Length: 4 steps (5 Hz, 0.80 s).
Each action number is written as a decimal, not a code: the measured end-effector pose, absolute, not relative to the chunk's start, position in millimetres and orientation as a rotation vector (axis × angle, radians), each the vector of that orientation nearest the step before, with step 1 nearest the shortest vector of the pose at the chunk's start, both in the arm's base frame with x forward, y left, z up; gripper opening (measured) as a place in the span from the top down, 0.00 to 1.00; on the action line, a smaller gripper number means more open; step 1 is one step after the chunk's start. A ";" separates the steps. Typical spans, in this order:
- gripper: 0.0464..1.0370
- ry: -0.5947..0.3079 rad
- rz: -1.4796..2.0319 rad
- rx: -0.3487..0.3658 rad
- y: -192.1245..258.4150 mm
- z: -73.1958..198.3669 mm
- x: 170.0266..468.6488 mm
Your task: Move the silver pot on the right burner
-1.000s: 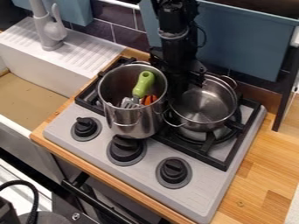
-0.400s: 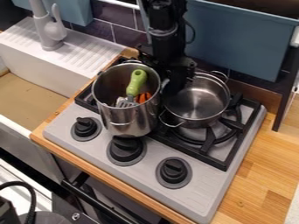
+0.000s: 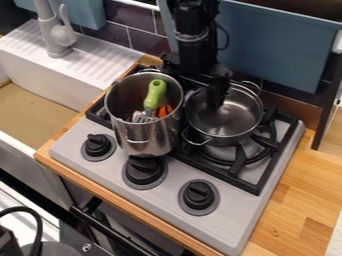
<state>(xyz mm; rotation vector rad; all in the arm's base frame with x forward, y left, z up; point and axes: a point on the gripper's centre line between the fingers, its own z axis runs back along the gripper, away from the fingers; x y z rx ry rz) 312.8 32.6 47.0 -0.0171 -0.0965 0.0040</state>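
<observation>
- Gripper point(image 3: 215, 100), black: at silver pot's point(image 3: 230, 122) rear; grip indeterminable.
- Silver pot: overlapping right burner point(image 3: 250, 159), off-centre, beside tall pot point(image 3: 143, 135).
- Handling advised: slow, level shift toward burner centre.

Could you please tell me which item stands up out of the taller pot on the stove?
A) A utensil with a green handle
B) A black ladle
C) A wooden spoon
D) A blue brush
A, since a green handle rises from the taller pot, beside the wider, shallower one.
</observation>
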 end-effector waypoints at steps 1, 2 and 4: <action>0.04 -0.113 0.016 -0.061 27.6 60.6 311.0; 0.04 -0.149 0.023 -0.075 25.0 71.7 313.2; 0.04 -0.183 0.038 -0.142 27.2 100.2 311.2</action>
